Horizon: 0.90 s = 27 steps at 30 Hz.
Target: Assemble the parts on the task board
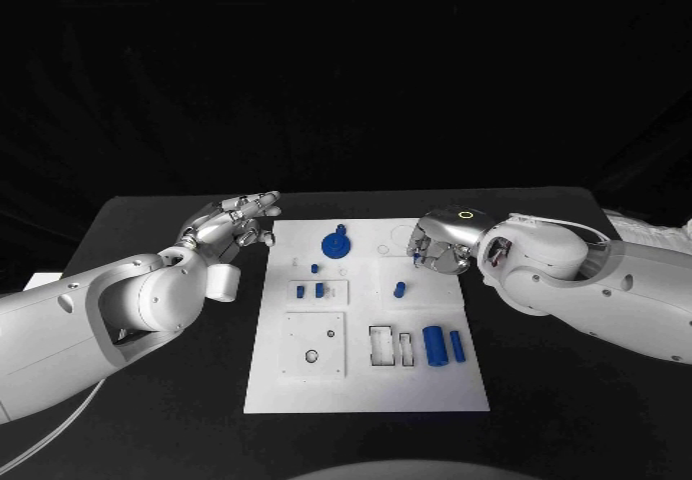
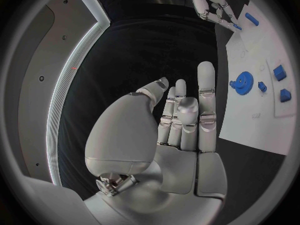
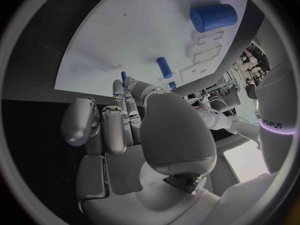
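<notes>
Black table [image 1: 144,400] bears the task board [image 1: 368,395]; left hand [image 1: 231,225] spread empty, right hand's [image 1: 433,245] grasp unclear.

The task board [image 1: 364,395] is looking like smooth, matt white plastic, lying on a matt black table [image 1: 159,390]. The parts are showing as smooth blue plastic with a slight sheen: a toothed gear [image 1: 336,245] and a thick cylinder [image 1: 434,346]. The left hand [image 1: 231,225] and right hand [image 1: 433,245] are gleaming with satin silver metal-like shells.
</notes>
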Each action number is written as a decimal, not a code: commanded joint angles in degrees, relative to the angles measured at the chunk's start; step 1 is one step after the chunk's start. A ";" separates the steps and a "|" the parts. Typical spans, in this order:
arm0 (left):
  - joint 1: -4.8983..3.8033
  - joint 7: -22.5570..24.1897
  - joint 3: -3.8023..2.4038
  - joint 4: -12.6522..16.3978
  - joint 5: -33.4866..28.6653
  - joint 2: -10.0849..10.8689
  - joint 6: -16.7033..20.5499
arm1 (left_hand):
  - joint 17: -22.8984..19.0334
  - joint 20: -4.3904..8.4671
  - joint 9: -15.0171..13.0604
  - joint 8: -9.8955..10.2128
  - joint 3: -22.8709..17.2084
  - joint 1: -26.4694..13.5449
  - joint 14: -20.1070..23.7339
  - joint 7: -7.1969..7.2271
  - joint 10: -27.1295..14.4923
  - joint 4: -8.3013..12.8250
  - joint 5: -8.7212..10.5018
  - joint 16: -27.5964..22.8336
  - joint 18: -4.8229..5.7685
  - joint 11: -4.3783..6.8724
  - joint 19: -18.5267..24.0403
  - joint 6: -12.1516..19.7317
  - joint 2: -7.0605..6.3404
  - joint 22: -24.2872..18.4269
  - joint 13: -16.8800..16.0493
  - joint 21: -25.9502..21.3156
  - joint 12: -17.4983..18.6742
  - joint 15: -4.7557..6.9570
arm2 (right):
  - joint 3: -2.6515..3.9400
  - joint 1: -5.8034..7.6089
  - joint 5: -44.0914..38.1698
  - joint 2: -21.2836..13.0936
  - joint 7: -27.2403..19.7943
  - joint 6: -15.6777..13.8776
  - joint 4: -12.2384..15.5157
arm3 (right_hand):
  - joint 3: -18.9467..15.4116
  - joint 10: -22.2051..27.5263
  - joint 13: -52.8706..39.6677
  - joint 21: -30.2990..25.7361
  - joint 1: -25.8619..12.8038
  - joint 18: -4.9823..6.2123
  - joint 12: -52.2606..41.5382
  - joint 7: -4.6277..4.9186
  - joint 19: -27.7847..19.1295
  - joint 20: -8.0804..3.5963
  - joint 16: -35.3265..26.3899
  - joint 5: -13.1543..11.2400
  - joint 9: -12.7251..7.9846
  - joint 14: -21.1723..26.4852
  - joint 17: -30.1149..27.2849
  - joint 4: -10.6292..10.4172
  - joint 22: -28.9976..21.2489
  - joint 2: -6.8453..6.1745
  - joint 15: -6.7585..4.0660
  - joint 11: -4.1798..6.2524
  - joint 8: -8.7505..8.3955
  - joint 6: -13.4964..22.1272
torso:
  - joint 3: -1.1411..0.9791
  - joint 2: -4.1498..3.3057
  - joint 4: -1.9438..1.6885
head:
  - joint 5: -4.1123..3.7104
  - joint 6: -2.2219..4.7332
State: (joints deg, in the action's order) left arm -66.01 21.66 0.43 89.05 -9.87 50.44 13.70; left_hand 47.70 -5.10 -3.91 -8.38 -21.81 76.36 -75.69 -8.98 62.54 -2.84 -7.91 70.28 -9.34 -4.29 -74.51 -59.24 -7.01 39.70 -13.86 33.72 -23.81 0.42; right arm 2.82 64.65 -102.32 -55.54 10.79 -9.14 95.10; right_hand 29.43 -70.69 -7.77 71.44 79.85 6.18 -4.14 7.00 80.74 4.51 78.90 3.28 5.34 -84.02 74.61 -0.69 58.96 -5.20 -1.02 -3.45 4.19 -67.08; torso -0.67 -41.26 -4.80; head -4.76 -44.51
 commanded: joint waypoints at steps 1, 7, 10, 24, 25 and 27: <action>-0.01 0.13 -0.03 0.11 0.40 0.05 -0.33 | -0.08 -0.16 0.06 -0.15 0.08 0.29 0.33 0.00 -0.32 0.31 -0.23 -0.29 -1.02 -0.04 0.27 0.30 0.08 -0.06 -0.06 -0.39 -0.43 -0.09 | 0.17 0.11 0.53 -0.73 0.05 -1.15 1.76 | 0.35 -0.37 -0.02 0.24 -0.12 -0.37 -0.24 0.16 0.23 -0.14 0.18 -0.10 0.07 -3.30 -0.02 0.12 -0.06 -0.09 -0.41 0.10 0.20 -0.45 | -0.01 -0.02 -0.04 | 0.15 -0.10; -0.01 0.19 -0.03 0.11 0.40 0.03 -0.36 | -0.08 -0.16 0.06 -0.15 0.08 0.29 0.33 0.00 -0.32 0.31 -0.23 -0.29 -1.02 -0.04 0.27 0.30 0.08 -0.06 -0.06 -0.39 -0.43 -0.09 | 0.62 0.18 1.03 -1.61 -0.17 -2.72 5.71 | 0.41 -0.37 0.02 0.28 -0.13 -0.37 -0.21 0.16 0.24 -0.17 0.23 -0.08 0.08 -3.30 0.04 0.20 -0.01 -0.19 -0.40 0.10 0.18 -0.45 | 0.00 -0.03 -0.06 | 0.84 -0.17; -0.01 0.26 -0.03 0.09 0.40 -0.09 -0.50 | -0.13 -0.18 0.06 -0.15 0.08 0.28 0.34 -0.05 -0.40 0.30 -0.23 -0.30 -1.02 -0.09 0.26 0.34 0.09 -0.07 -0.08 -0.40 -0.50 -0.12 | 0.74 0.19 1.16 -1.32 -0.33 -3.13 7.56 | 0.47 -0.35 0.07 0.32 -0.16 -0.37 -0.17 0.19 0.25 -0.21 0.27 -0.07 0.09 -3.31 0.08 0.31 0.05 -0.35 -0.39 0.08 0.14 -0.43 | 0.03 -0.01 -0.14 | 1.37 -0.22; 0.07 0.31 -0.03 -0.07 0.41 -0.70 -0.83 | -0.09 -0.20 0.06 -0.16 0.10 0.25 0.33 -0.09 -0.48 0.30 -0.23 -0.26 -1.01 -0.13 0.26 0.40 0.07 -0.08 -0.10 -0.42 -0.57 -0.15 | 0.78 -1.59 1.50 5.63 -1.92 -2.90 9.56 | 0.83 -0.29 0.19 0.32 -0.07 -0.36 -0.06 0.31 0.24 -0.30 0.35 0.09 0.09 -3.33 0.15 0.59 0.02 -0.40 -0.37 0.02 0.01 -0.30 | 0.14 0.04 -0.16 | 5.09 -0.48; 0.07 0.29 -0.03 -0.02 0.41 -0.70 -0.86 | -0.09 -0.20 0.06 -0.16 0.10 0.25 0.33 -0.09 -0.48 0.30 -0.23 -0.26 -1.01 -0.13 0.26 0.40 0.07 -0.08 -0.10 -0.42 -0.57 -0.15 | 0.77 -2.28 1.41 6.48 -2.14 -2.83 9.11 | 0.89 -0.27 0.21 0.32 -0.05 -0.36 -0.04 0.33 0.24 -0.31 0.37 0.13 0.09 -3.33 0.16 0.65 0.02 -0.39 -0.37 0.00 -0.01 -0.28 | 0.13 0.00 -0.15 | 5.53 -0.55; 0.08 0.27 -0.03 0.05 0.41 -0.69 -0.88 | -0.09 -0.20 0.06 -0.16 0.10 0.25 0.33 -0.09 -0.48 0.30 -0.23 -0.26 -1.01 -0.13 0.26 0.40 0.07 -0.08 -0.10 -0.42 -0.57 -0.15 | 0.75 -3.21 1.29 7.61 -2.45 -2.74 8.38 | 0.95 -0.25 0.23 0.32 -0.03 -0.37 -0.03 0.35 0.24 -0.31 0.40 0.16 0.09 -3.33 0.20 0.70 0.02 -0.39 -0.36 -0.01 -0.03 -0.26 | 0.11 -0.08 -0.08 | 6.34 -0.65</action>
State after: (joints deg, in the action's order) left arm -65.93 21.61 0.43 88.96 -9.74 49.83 13.66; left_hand 47.62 -5.10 -3.92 -8.38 -21.81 76.36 -75.69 -8.98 62.34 -2.84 -7.91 70.28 -9.34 -4.49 -74.51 -59.24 -7.01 39.71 -13.91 33.49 -24.15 0.42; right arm 3.62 61.93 -100.68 -48.42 9.66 -11.99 103.97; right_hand 30.13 -70.73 -7.60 71.44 79.84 6.17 -4.05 7.24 80.74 4.51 79.05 3.23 5.38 -84.02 74.77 0.01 59.01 -5.21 -1.02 -3.55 4.06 -67.25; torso -0.55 -41.25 -4.94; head 0.57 -44.99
